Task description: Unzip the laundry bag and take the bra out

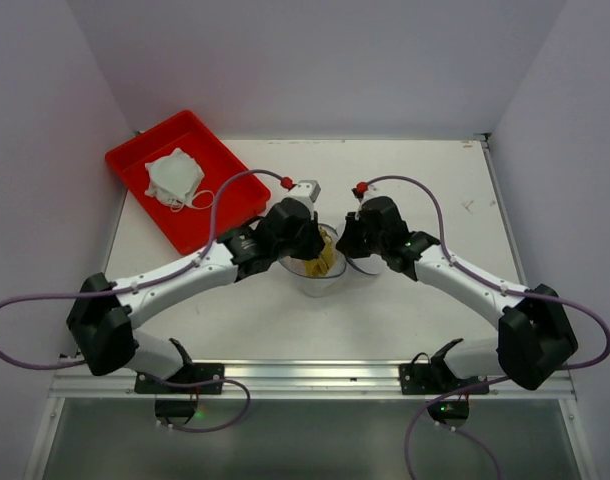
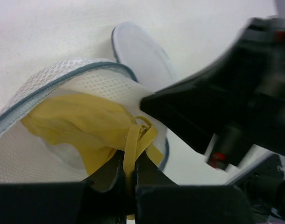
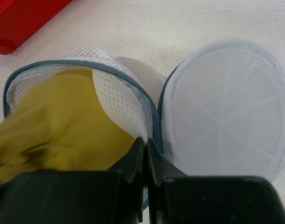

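Laundry bag [image 1: 311,286] lies unzipped at mid-table [image 1: 285,330]. We note the right gripper [image 3: 145,145] clamped on its mesh rim as an anchor. The left gripper [image 2: 129,162] is clenched on the yellow bra [image 2: 77,122] strap, apparently to extract it.

The top camera looks down from behind on the whole table [image 1: 285,330]; both wrist cameras sit very close to the mid-table bag [image 3: 119,88], which all views share.
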You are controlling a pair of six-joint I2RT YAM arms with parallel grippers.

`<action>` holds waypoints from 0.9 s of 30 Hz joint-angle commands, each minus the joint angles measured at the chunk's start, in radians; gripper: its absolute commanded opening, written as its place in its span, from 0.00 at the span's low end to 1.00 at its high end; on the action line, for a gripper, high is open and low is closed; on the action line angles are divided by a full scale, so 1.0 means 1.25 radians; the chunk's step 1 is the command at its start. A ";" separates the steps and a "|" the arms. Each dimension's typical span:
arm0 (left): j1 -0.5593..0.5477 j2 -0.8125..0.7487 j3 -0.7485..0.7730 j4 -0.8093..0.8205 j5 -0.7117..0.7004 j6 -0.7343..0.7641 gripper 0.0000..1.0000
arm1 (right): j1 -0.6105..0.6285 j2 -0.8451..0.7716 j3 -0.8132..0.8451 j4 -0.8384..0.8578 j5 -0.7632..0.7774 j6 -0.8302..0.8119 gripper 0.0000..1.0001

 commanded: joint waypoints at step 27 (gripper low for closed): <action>0.505 0.182 0.361 -0.240 -0.239 0.329 0.00 | 0.005 -0.001 -0.012 -0.014 0.023 -0.003 0.00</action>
